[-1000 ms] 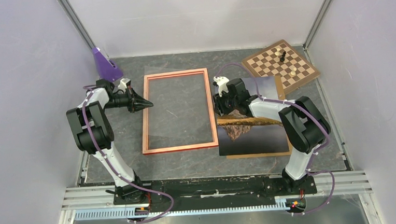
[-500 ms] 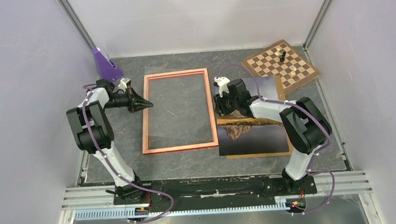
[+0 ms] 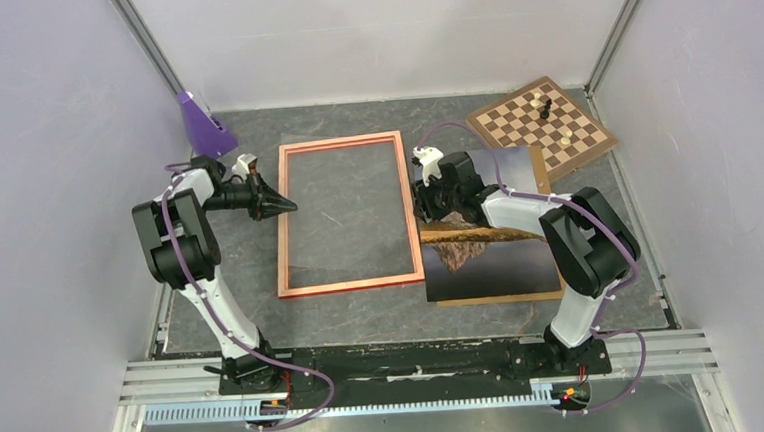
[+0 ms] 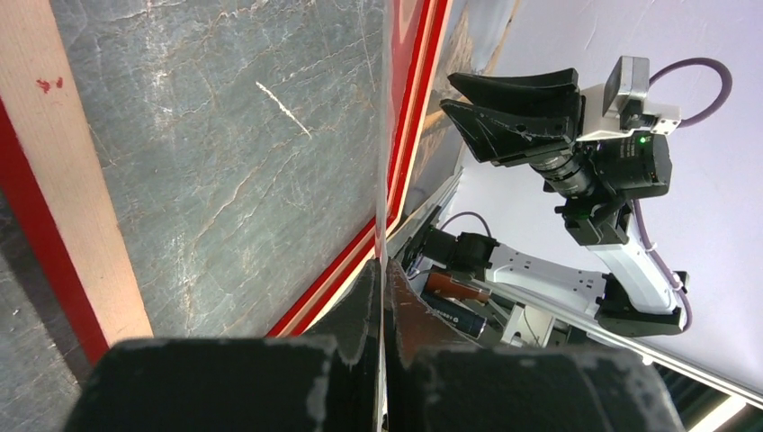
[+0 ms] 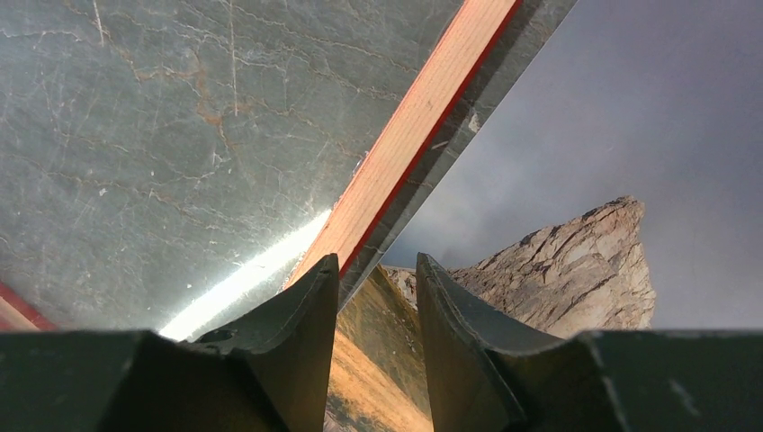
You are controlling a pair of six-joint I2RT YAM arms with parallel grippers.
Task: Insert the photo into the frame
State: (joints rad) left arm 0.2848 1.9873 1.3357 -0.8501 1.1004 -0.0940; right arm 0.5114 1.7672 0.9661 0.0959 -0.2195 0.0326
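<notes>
The photo (image 3: 491, 259) lies face up on the table (image 3: 364, 317), to the right of the frame (image 3: 341, 141), with its left long edge just beside the frame's right rail. It rests on a brown backing board (image 3: 503, 298), which shows as a strip along the photo's near side. The frame lies flat with bare table showing through its opening. A chessboard (image 3: 543, 126) sits just past the photo at the far right.

The right gripper (image 5: 373, 265) points down over the photo's left edge. Its 2 fingers are parted and there is nothing between them. One tip is over the frame rail and the other over the golden grass band.

The left gripper (image 4: 382, 270) is closed tight at the frame's left rail. In the left wrist view a thin straight line runs out from between its fingers. This may be the edge of a clear pane, but the view is too edge-on to be sure.

The photo reads as a thin, light print, so it will likely flex and sag if it is lifted by 1 point, and it could crease or kink under a hard pinch. Its surface looks smooth, so pads pressing from above would probably slide rather than lift it. Because it lies flat on the board, the face offers no purchase.

The left long edge next to the frame looks like the best place to take hold, near the middle of its length. A finger should go under the edge and the pinch should be shallow and gentle. The sheet can then be drawn sideways over the rail without being carried high.
</notes>
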